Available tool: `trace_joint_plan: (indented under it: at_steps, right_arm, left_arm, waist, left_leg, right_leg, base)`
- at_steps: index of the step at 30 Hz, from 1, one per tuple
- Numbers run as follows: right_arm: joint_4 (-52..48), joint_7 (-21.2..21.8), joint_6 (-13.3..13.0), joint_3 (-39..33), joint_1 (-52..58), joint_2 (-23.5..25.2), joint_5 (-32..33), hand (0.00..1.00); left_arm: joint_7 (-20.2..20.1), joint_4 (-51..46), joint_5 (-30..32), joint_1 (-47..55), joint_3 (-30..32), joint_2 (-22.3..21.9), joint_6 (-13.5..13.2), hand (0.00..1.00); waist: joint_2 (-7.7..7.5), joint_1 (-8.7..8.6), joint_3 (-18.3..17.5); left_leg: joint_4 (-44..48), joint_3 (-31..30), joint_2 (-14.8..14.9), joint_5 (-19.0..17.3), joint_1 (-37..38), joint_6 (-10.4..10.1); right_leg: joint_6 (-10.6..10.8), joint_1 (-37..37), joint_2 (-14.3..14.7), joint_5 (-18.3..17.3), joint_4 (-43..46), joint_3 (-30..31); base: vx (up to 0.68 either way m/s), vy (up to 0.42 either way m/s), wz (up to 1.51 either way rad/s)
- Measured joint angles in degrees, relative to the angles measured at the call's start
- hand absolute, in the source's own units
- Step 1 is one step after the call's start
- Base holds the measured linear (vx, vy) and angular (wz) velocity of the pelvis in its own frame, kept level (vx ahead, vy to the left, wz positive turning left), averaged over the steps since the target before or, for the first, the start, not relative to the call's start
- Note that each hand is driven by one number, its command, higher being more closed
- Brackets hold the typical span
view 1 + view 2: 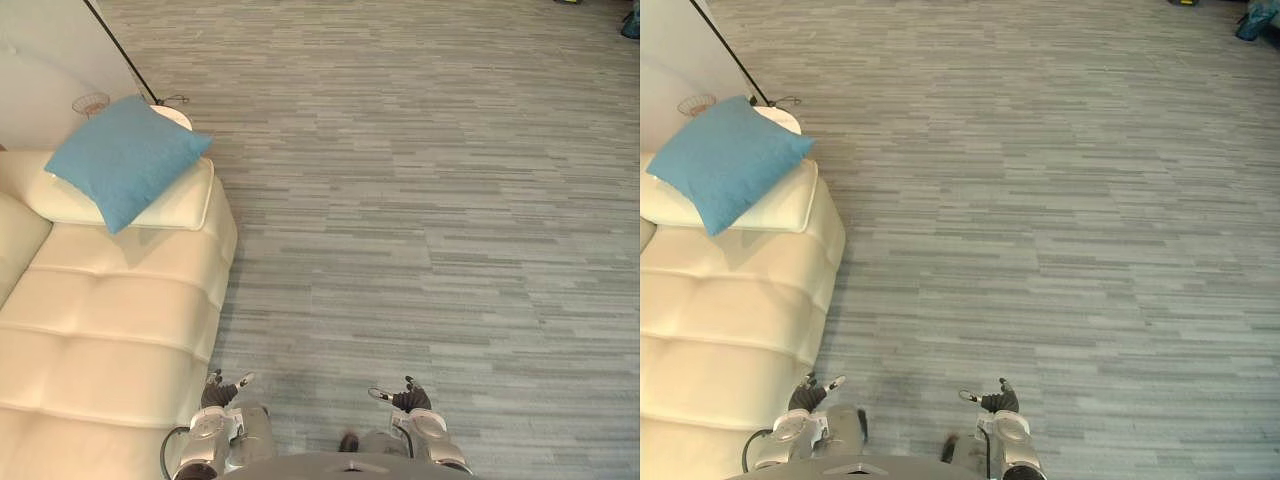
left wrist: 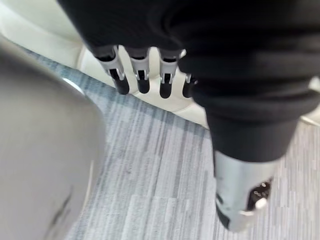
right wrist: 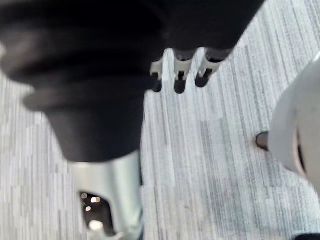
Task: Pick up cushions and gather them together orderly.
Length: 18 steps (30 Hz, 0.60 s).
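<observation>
1. Blue cushion (image 1: 125, 160): square, plump, lying at the far end of the sofa. It is turned so that one corner points toward the floor edge and another toward the seat. It rests on top of item 2, touching it, and overhangs it on the wall side.

2. Cream cushion (image 1: 182, 204) (or the sofa's own arm pad; which of the two cannot be told). It lies flat with a piped edge across the far end of the sofa, with its outer edge along the sofa's floor-side edge.

3. Sofa (image 1: 110, 330): cream, tufted in broad panels, running along the robot's left.

4. Floor (image 1: 430, 200): grey carpet in fine stripes, spreading out ahead and to the right.

5. Lamp pole (image 1: 120, 50): thin, black, slanting up past the wall. A small round white side table stands just behind the blue cushion's far corner.

6. Left hand (image 1: 222, 390): hanging low beside the sofa's near floor-side edge. Its fingers (image 2: 141, 75) are straight and apart, and it holds nothing.

7. Right hand (image 1: 405, 398): hanging low over the bare floor, well apart from the sofa and both cushions. Its fingers (image 3: 180, 75) are straight and relaxed, and it holds nothing.
</observation>
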Motion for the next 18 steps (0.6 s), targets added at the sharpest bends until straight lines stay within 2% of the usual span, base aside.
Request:
trace_joint_plan:
  at_steps: [1,2,3,4,5,6,8,10,11,12,13,14,15,16,18]
  right_arm:
    - [0.0,0.0,0.0,0.0,0.0,0.0,0.0,0.00]
    - [0.0,0.0,0.0,-0.6,-0.1,0.0,0.0,0.00]
    - [0.0,-0.1,0.0,-1.1,-0.1,-0.1,0.0,0.00]
    - [1.1,-0.2,0.0,-1.1,-0.3,0.1,0.0,0.00]
    - [1.2,-0.1,0.2,-0.8,-0.4,0.6,0.0,0.00]
    - [1.1,-0.1,0.2,-0.7,-0.8,1.3,-0.1,0.00]
    - [1.1,-0.1,0.4,-0.7,-1.8,2.3,-0.2,0.00]
    - [1.1,0.0,0.3,-0.8,-1.8,2.7,-0.6,0.00]
    - [1.1,0.0,0.2,-0.7,-1.8,2.7,-0.9,0.00]
    - [1.1,0.0,0.2,-0.6,-1.5,2.6,-1.3,0.00]
    - [1.1,0.1,0.3,-0.3,-0.9,2.7,-1.3,0.00]
    - [1.1,0.1,0.4,0.0,-0.4,2.7,-1.3,0.00]
    - [1.0,0.1,0.4,0.1,0.3,2.6,-1.3,0.00]
    - [1.0,0.1,0.4,0.1,1.7,2.6,-1.3,0.00]
    - [-0.7,0.1,0.2,0.6,2.2,1.9,-1.3,0.00]
  left_arm:
    - [0.0,-0.2,0.0,0.0,0.0,0.0,0.0,0.00]
    - [0.0,-0.3,0.0,-0.2,0.1,0.0,-0.1,0.00]
    - [0.0,-0.3,0.0,0.0,0.1,-0.1,-0.2,0.00]
    - [0.0,0.0,0.0,-0.1,0.5,0.4,-0.2,0.00]
    - [0.1,0.0,0.0,-0.1,0.8,0.8,-0.1,0.00]
    - [0.4,-0.1,0.0,-0.3,1.3,1.2,-0.2,0.00]
    - [0.3,0.5,0.0,-0.3,2.0,1.5,-0.1,0.00]
    - [0.2,0.5,0.0,0.7,2.1,1.7,-0.1,0.00]
    - [0.2,0.6,0.0,1.1,2.0,1.7,-0.1,0.00]
    - [0.1,0.8,0.0,1.7,0.9,2.0,-0.1,0.00]
    - [0.1,1.2,0.0,1.6,-0.1,2.8,0.0,0.00]
    - [0.1,1.5,-0.1,1.7,-0.5,3.1,0.0,0.00]
    - [0.1,2.3,-0.1,1.6,-0.9,3.4,0.2,0.00]
    - [0.1,2.2,-0.1,1.8,-1.0,3.4,0.2,0.00]
    - [0.1,2.2,-0.3,2.1,-1.1,3.4,0.1,0.00]
  waist:
    - [-0.20,0.18,0.1]
    - [-0.45,0.40,0.2]
    - [-0.33,0.70,-0.1]
    - [-1.61,1.28,-0.4]
    - [-2.62,1.20,-0.9]
    - [-3.38,1.17,-1.2]
    - [-4.21,1.87,-1.5]
    - [-5.13,2.63,-2.3]
    - [-5.19,3.10,-2.5]
    - [-5.21,2.74,-2.8]
    - [-5.77,2.10,-3.0]
    - [-5.85,1.72,-2.8]
    - [-5.68,1.23,-2.7]
    - [-5.29,0.77,-2.7]
    - [-5.47,-0.02,-3.0]
  left_leg:
    - [-3.8,1.1,-0.6,-0.1,-0.6,0.1]
    - [-13.5,3.2,-2.0,0.5,-1.1,0.2]
    - [-27.3,4.6,-3.7,4.5,-0.5,0.1]
    - [-32.0,5.9,-6.0,11.7,1.3,3.3]
    - [-32.9,6.4,-6.9,11.6,1.6,3.6]
    - [-32.6,6.3,-7.4,10.4,1.1,4.3]
    - [-29.2,6.8,-7.3,8.2,1.4,6.5]
    - [-29.1,7.6,-8.2,6.9,3.7,6.9]
    - [-30.2,7.8,-8.7,5.4,6.0,6.3]
    - [-32.4,7.1,-9.9,2.2,9.5,5.4]
    - [-32.6,6.4,-10.9,0.9,10.8,5.7]
    - [-32.6,5.6,-11.6,-0.1,12.0,5.9]
    - [-32.8,4.5,-12.2,-1.6,14.9,6.2]
    - [-33.3,3.5,-12.3,-2.4,17.7,6.2]
    - [-34.4,1.5,-12.5,-3.6,20.4,5.7]
  right_leg:
    - [0.7,1.0,-0.5,0.2,-1.1,-0.1]
    - [1.4,2.9,-1.4,0.2,-2.8,-0.3]
    - [3.0,4.8,-2.2,-0.4,-3.8,-0.3]
    - [4.8,6.3,-3.5,-1.5,-4.7,1.2]
    - [4.0,6.2,-4.2,-0.9,-5.3,1.7]
    - [2.6,6.4,-4.1,1.6,-6.8,3.1]
    - [3.6,8.2,-4.4,6.8,-8.3,5.8]
    - [4.7,7.8,-5.6,9.2,-5.0,7.8]
    - [5.3,6.9,-6.4,9.5,-0.2,8.6]
    - [7.1,1.8,-8.2,10.5,13.5,9.5]
    - [9.1,-3.0,-9.9,13.3,24.5,10.8]
    - [8.8,-6.1,-10.6,13.4,31.6,11.4]
    - [7.7,-10.1,-11.1,11.0,41.0,11.3]
    - [6.6,-12.9,-10.7,8.4,45.1,10.6]
    - [5.2,-17.4,-9.2,4.4,44.3,9.1]
  base:
    - [0.36,0.148,0.10]
    - [0.48,0.221,0.09]
    - [0.61,0.289,0.01]
    - [0.52,0.247,0.02]
    - [0.50,0.206,0.07]
    - [0.39,0.159,0.09]
    - [0.47,0.208,0.00]
    - [0.40,0.184,-0.12]
    - [0.44,0.189,-0.11]
    - [0.33,0.131,0.09]
    - [0.32,0.108,0.32]
    - [0.30,0.020,0.47]
    - [0.33,0.001,0.51]
    - [0.39,-0.032,0.50]
    - [0.28,-0.082,0.57]
